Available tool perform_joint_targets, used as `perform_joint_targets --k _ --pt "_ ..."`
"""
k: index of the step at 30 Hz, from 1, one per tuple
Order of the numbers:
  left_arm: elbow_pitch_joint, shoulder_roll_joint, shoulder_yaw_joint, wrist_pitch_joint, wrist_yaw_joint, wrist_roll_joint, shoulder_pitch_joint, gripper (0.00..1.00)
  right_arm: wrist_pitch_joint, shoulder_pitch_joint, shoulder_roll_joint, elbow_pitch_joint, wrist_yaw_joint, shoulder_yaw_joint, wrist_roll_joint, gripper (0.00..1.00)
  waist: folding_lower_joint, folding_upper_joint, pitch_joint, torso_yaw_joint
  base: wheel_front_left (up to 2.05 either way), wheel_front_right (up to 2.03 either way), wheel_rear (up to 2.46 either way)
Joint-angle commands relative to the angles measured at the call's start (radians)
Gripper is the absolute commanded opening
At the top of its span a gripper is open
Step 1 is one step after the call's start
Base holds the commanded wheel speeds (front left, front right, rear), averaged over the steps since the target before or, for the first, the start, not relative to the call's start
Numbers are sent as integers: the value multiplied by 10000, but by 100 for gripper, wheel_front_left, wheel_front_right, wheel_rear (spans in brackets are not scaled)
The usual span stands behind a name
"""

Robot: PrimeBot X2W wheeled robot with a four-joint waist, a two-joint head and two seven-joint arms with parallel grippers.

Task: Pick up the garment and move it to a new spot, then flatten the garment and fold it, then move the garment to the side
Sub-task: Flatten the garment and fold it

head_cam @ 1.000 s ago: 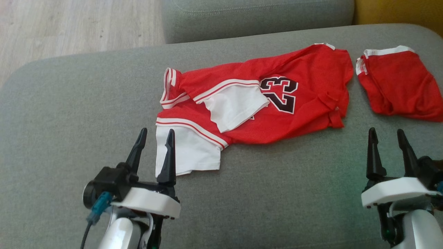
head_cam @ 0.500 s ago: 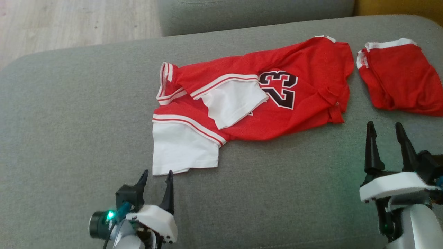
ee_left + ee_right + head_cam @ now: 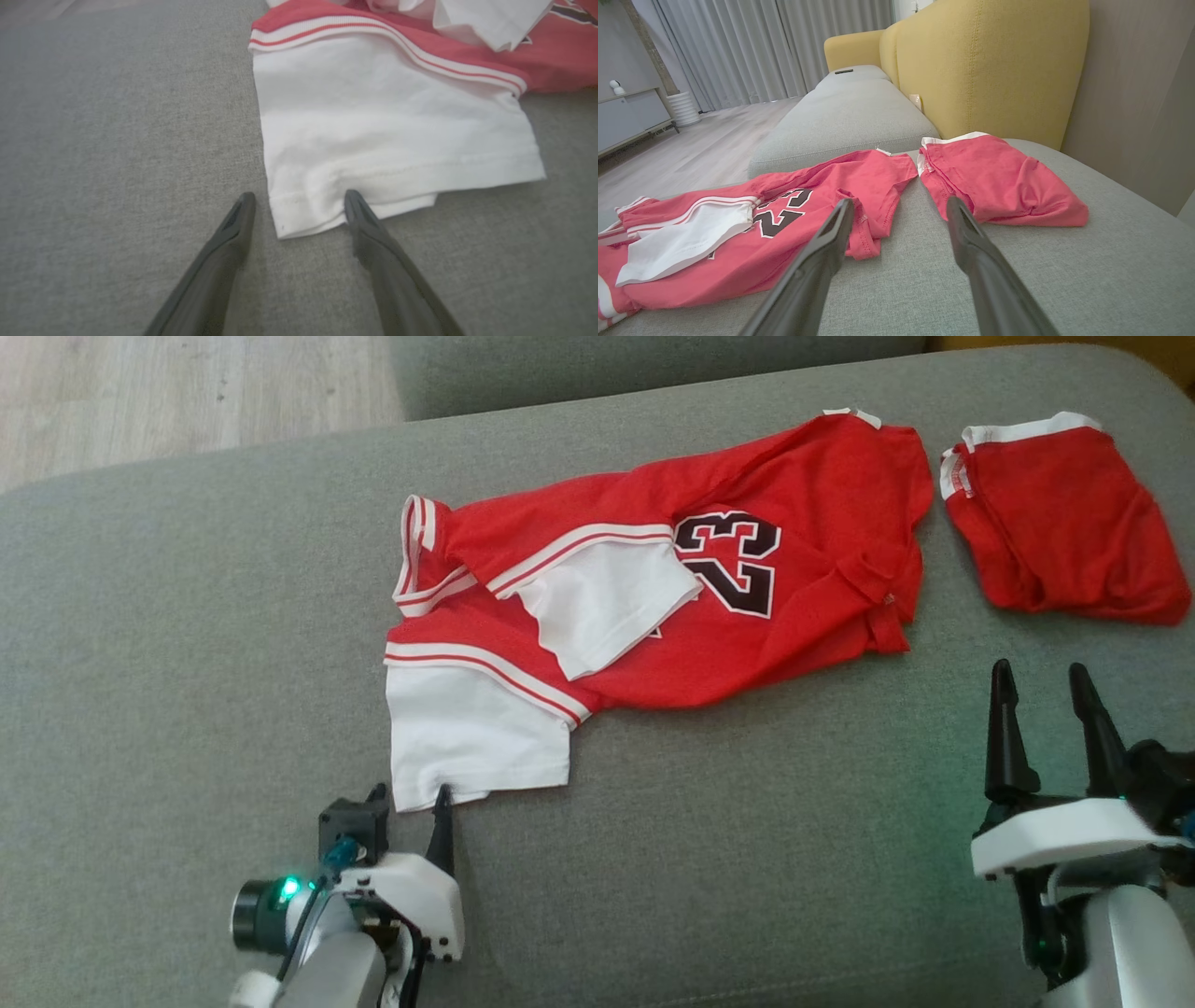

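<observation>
While its fingers stand apart on either side of the white sleeve's corner, the left gripper (image 3: 411,793) grips nothing. The red shirt (image 3: 794,569) lies crumpled mid-cushion (image 3: 187,663), the shorts (image 3: 1064,532) just beside it. The right gripper (image 3: 1040,670) hovers spread and empty.

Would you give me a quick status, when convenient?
Left gripper open, straddling white sleeve corner of jersey. Right gripper open, off the cloth. Red shorts apart, not blocking.

The rumpled red jersey (image 3: 803,560), white-sleeved with a black "23", lay spread sideways on the grey fabric cushion (image 3: 187,663), with one white sleeve folded over its front.
</observation>
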Motion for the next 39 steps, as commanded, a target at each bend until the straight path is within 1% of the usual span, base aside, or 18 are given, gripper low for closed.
perform_joint_targets --k 1,6,11,14,15,16,18,20,21,24,26,29,33,34,39 --pt "162 53 196 120 -11 -90 -200 100 -42 -465 -55 -392 67 220 41 100 0 0 7 2 0 0 0" --pt "576 53 7 69 -58 -286 -399 100 -26 -476 -55 -404 67 155 31 100 0 0 9 34 0 0 0" --pt "841 53 -132 8 -1 -448 -535 100 -8 -489 -55 -370 67 157 63 100 0 0 -17 56 0 0 0" --pt "1040 53 -276 -16 -137 -627 -586 100 4 -493 -55 -351 67 172 75 100 0 0 -37 45 0 0 0" --pt "1075 53 -319 -20 -169 -671 -601 74 11 -491 -55 -346 67 164 68 100 0 0 -43 46 0 0 0" --pt "1083 53 -360 -26 -189 -726 -617 0 20 -488 -55 -342 67 153 56 100 0 0 -47 51 0 0 0" --pt "1005 53 -427 -48 -240 -832 -650 0 54 -482 -55 -340 67 148 15 100 0 0 -49 73 0 0 0" --pt "658 53 -355 -87 -155 -905 -719 0 118 -511 -55 -324 67 175 -70 100 0 0 -54 133 0 0 0" --pt "311 53 -268 -99 -67 -889 -761 0 160 -543 -55 -312 67 220 -136 100 0 0 -44 184 0 0 0" --pt "-1321 76 151 -107 179 -629 -639 0 299 -667 -55 -245 67 433 -351 100 0 0 -6 381 0 0 0" --pt "-2341 87 395 -108 221 -401 -388 0 436 -770 -55 -82 67 607 -653 100 0 0 19 502 0 0 0" --pt "-3275 87 627 -110 186 -118 -14 0 626 -1055 -55 401 67 816 -1241 100 0 0 58 651 0 0 0" --pt "-3706 76 671 -111 -33 76 203 0 766 -1659 -55 1412 67 554 -2036 100 0 0 154 815 0 0 0" --pt "-3706 76 671 -111 -33 76 203 0 766 -1659 -55 1412 67 554 -2036 100 0 0 154 815 0 0 0" --pt "-3926 63 586 -111 -187 194 238 0 750 -2498 -55 2700 67 -212 -3237 100 0 0 312 1000 0 0 0"
